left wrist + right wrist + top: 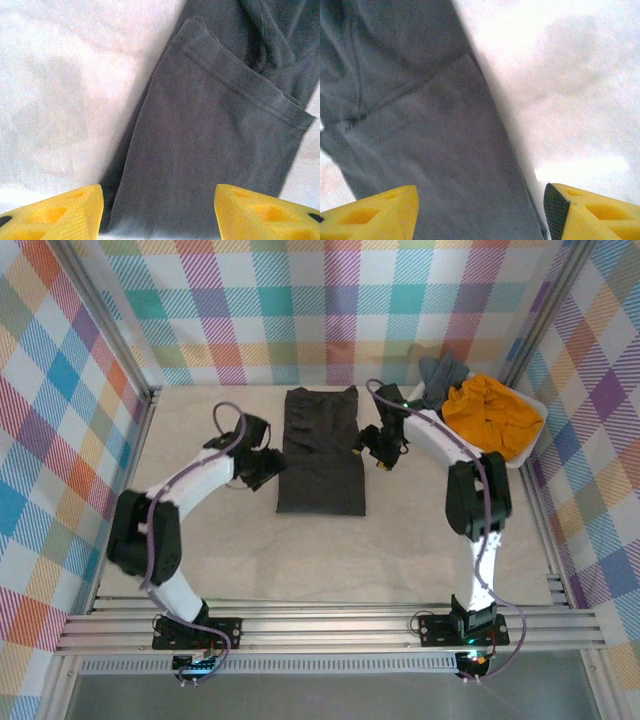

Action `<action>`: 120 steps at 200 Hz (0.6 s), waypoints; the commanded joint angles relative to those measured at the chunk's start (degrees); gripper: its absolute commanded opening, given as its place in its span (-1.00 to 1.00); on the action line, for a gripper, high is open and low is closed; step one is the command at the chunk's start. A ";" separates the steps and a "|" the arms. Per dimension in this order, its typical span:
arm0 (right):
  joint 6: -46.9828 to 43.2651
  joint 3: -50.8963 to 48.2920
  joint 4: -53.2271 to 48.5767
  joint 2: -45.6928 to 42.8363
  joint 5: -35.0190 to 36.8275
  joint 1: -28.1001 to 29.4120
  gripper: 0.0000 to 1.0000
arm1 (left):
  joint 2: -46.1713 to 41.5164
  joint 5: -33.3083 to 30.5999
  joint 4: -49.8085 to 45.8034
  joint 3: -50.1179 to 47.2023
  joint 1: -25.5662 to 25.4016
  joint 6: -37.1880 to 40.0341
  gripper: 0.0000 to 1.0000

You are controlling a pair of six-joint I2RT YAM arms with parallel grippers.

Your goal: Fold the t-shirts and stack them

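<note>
Folded charcoal t-shirt (321, 452) laid flat on table (200, 560), left gripper (159, 209) spread at its left edge, right gripper (480, 210) spread at its right edge, nothing grasped, mustard-orange t-shirt (490, 415) heaped right of it.

Charcoal t-shirt (321, 450), mustard-orange t-shirt (490, 415), slate-grey t-shirt (443, 372), white basket (536, 433), pastel plaid walls (340, 310)

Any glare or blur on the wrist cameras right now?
Left wrist: the table is washed out white, the dark shirt and its hem fairly sharp. Right wrist: table glare stronger, shirt soft and blurred. Top external: even light, no glare.
</note>
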 commanded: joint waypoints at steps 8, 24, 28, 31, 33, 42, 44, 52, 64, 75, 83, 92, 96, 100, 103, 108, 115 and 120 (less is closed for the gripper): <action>1.64 -15.46 6.14 -9.36 -2.16 2.93 0.27 | -2.97 5.52 10.26 -10.18 -1.31 -8.66 0.16; 6.04 -23.35 12.17 -12.35 -5.54 4.33 0.25 | -2.42 6.33 12.43 -12.20 -2.20 -11.23 0.17; 6.94 -24.63 13.38 -12.65 -6.34 4.63 0.24 | -2.12 6.58 13.79 -12.67 -2.39 -11.77 0.17; 7.68 -25.40 14.24 -12.78 -6.85 4.92 0.23 | -1.87 6.83 14.50 -13.00 -2.44 -12.15 0.17; 8.07 -25.87 14.78 -12.82 -7.16 5.04 0.22 | -1.67 6.90 14.84 -13.19 -2.45 -12.38 0.17; 9.73 -28.17 17.44 -12.75 -8.69 5.59 0.21 | -0.69 7.40 15.94 -13.63 -2.53 -13.05 0.17; 10.10 -28.48 17.84 -12.71 -8.92 5.69 0.20 | -0.34 7.52 16.06 -13.61 -2.53 -13.14 0.17; 10.85 -29.21 18.92 -12.15 -9.45 5.98 0.18 | 0.66 7.74 16.07 -13.56 -2.51 -13.24 0.15; 11.36 -29.42 19.43 -10.89 -9.90 6.08 0.15 | 1.70 7.03 14.28 -13.01 -2.48 -13.11 0.13; 11.90 -29.47 20.20 -9.95 -10.34 6.08 0.14 | 1.79 6.22 13.43 -13.09 -2.58 -13.04 0.11; 11.95 -29.37 20.36 -9.24 -10.35 6.08 0.13 | 1.38 5.45 12.67 -13.24 -2.62 -12.92 0.10; 12.01 -29.00 20.06 -8.51 -10.12 6.08 0.12 | 0.46 4.47 12.50 -13.54 -2.62 -12.92 0.10; 12.00 -28.86 20.00 -8.20 -9.78 6.08 0.12 | 0.04 4.05 12.45 -13.71 -2.62 -12.93 0.10; 12.03 -28.75 20.06 -7.97 -9.56 6.08 0.11 | -0.39 3.72 10.70 -14.00 -2.62 -12.94 0.10; 12.01 -28.73 20.24 -7.75 -9.46 6.08 0.11 | -0.76 3.62 10.61 -14.19 -2.62 -12.93 0.10; 11.97 -28.60 20.53 -7.37 -9.43 6.01 0.10 | -1.21 3.52 10.74 -14.64 -2.62 -12.97 0.10; 11.80 -28.03 20.55 -6.59 -9.52 5.99 0.08 | -1.55 3.52 10.76 -14.91 -2.62 -13.10 0.10; 11.55 -27.50 20.32 -6.09 -9.52 5.99 0.06 | -1.65 3.73 10.91 -15.07 -2.60 -13.11 0.10</action>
